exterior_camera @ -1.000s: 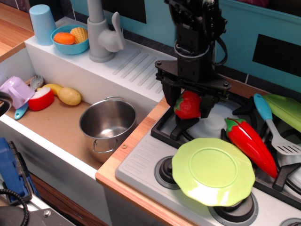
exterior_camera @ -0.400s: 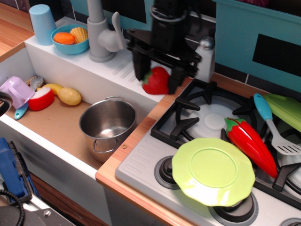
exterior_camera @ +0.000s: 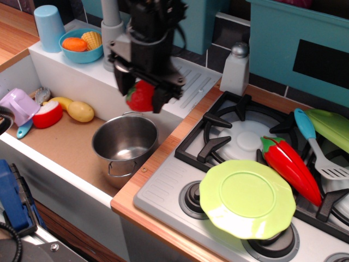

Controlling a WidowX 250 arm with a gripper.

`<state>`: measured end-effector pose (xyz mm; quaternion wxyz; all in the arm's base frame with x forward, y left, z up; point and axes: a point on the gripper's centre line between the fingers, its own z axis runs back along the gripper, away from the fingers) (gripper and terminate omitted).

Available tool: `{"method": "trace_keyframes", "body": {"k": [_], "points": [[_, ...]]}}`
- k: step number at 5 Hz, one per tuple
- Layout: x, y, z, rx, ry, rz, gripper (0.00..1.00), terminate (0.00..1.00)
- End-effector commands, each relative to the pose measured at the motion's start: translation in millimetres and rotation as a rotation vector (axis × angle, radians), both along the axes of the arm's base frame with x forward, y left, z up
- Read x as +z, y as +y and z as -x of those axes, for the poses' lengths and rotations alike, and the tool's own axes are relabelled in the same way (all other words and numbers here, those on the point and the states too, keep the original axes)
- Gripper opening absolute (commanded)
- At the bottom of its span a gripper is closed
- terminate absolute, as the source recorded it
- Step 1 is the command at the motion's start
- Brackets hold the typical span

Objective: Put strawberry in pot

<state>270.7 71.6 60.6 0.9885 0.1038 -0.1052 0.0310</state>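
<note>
Single view, observation.image. Gripper sits at approx 11 o'clock from frame centre, black arm coming down from top edge. Jaws clenched on the strawberry, one finger each side; berry held in air, red body showing, cap not clear. Strawberry hangs above the pot, just toward 1 o'clock of its opening, not touching it. Pot stands upright on the brown floor of the sink, inside looks empty, one loop handle facing 6 o'clock, other at 12.

Sink's 9 o'clock end: lilac cup on its side, red-white apple half, yellow potato, banana tip behind them, all well apart from pot. Ledge at 10-11 o'clock: blue bowl w/ orange items, light blue cup beside it, grey faucet partly behind the arm.

3 o'clock side: stove w/ black grate. Green plate at approx 5 o'clock over front knobs. Red chili pepper at 4 o'clock, touching plate's rim. Blue-handled spatula beside pepper, green lid-like piece at far 3 o'clock. White shaker at 1 o'clock on counter behind grate.
</note>
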Motion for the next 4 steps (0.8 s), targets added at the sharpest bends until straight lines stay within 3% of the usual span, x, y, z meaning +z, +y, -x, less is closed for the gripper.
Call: {"method": "trace_keyframes", "body": {"k": [1,3,4], "points": [[11.6,17.1,2.4,-0.03,-0.096,-0.015,1.0,0.0],[11.6,17.1,2.4,-0.03,-0.096,-0.015,1.0,0.0],[11.6,17.1,2.4,-0.03,-0.096,-0.015,1.0,1.0]]}}
